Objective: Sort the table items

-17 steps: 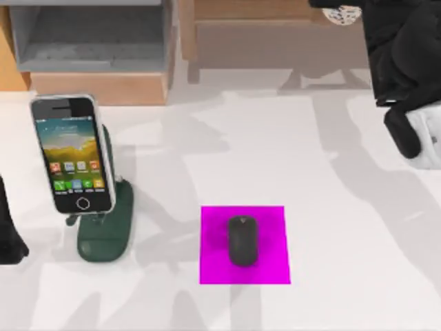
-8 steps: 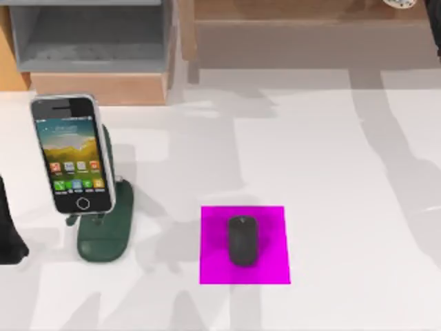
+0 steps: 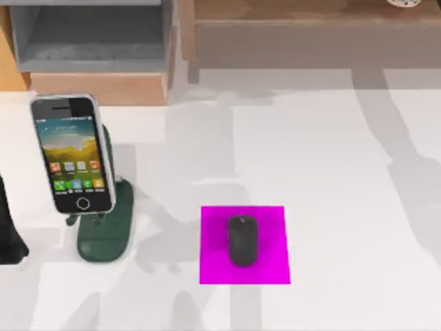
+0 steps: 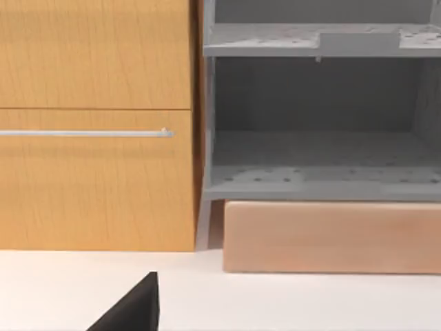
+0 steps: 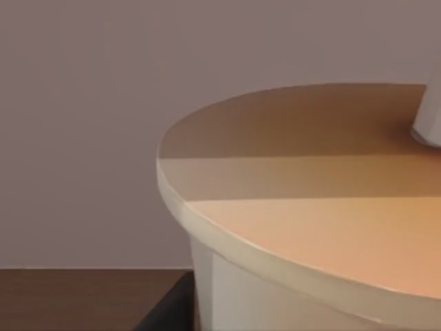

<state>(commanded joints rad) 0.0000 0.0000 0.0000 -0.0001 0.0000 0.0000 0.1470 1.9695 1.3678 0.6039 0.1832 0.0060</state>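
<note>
A small black mouse (image 3: pixel 242 240) lies on a magenta pad (image 3: pixel 274 269) in the middle of the table. At the left, a silver-edged smartphone (image 3: pixel 72 153) with a colourful screen leans on a dark green stand (image 3: pixel 105 234). The peach bubble-tea cup (image 5: pixel 310 227) looms very close in the right wrist view, its white straw (image 5: pixel 431 114) at the picture's edge. The cup's white top (image 3: pixel 403 2) peeks in at the far right edge of the top view, on the wooden shelf. My left gripper (image 3: pixel 8 238) is parked at the table's left edge.
A grey open shelf unit (image 3: pixel 89 38) on a wooden base stands at the back left, with a wooden shelf (image 3: pixel 296 27) along the back to its right. The left wrist view faces a wooden drawer front (image 4: pixel 96 124) and the grey shelf (image 4: pixel 317 138).
My right arm, seen at the back right one second ago, has left the top view. The cup's white top shifted to the right along the wooden shelf. Phone and mouse have not moved.
</note>
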